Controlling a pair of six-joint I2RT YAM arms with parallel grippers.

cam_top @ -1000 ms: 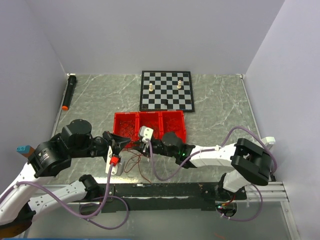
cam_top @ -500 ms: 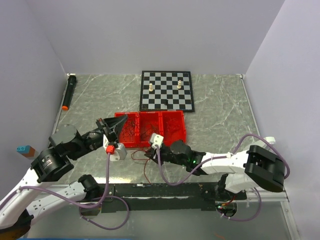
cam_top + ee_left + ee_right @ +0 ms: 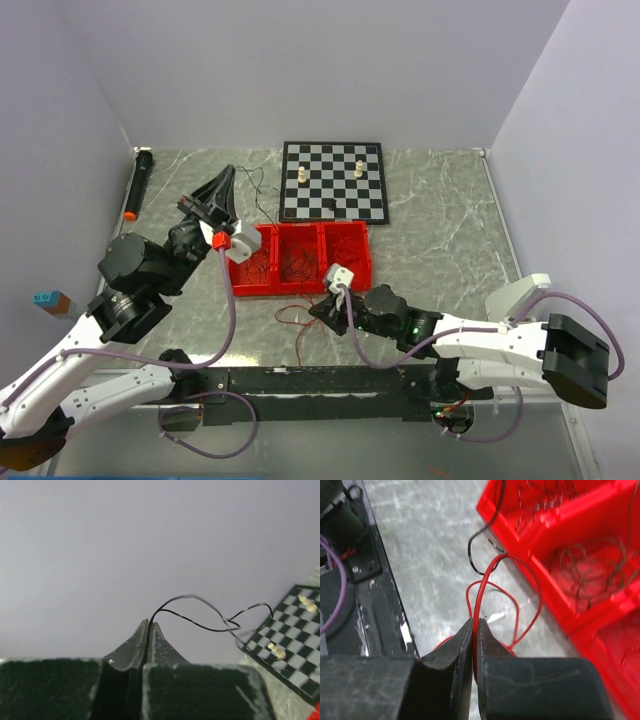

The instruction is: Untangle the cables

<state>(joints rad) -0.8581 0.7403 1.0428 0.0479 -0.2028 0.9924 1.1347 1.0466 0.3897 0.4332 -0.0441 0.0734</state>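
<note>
The cables are thin red and black wires. My left gripper (image 3: 224,174) is raised over the table's left middle and shut on the black wire (image 3: 262,192). In the left wrist view that black wire (image 3: 200,611) curls out of the left gripper (image 3: 149,623) in loose loops against the wall. My right gripper (image 3: 319,309) is low over the table in front of the red bin, shut on the red wire (image 3: 291,318). The right wrist view shows the red wire (image 3: 481,592) pinched between the tips of the right gripper (image 3: 475,623), and a black wire end (image 3: 474,550) hooked near it.
A red three-compartment bin (image 3: 300,229) holding more thin wires stands mid-table, seen close at the right wrist (image 3: 545,540). Behind it lies a chessboard (image 3: 332,195) with a few pieces. A black cylinder with an orange tip (image 3: 137,185) lies at far left.
My left gripper has risen and swung back-left, pulling the black wire up out of the bundle. My right gripper has moved nearer and rightward and closed on the red wire.
</note>
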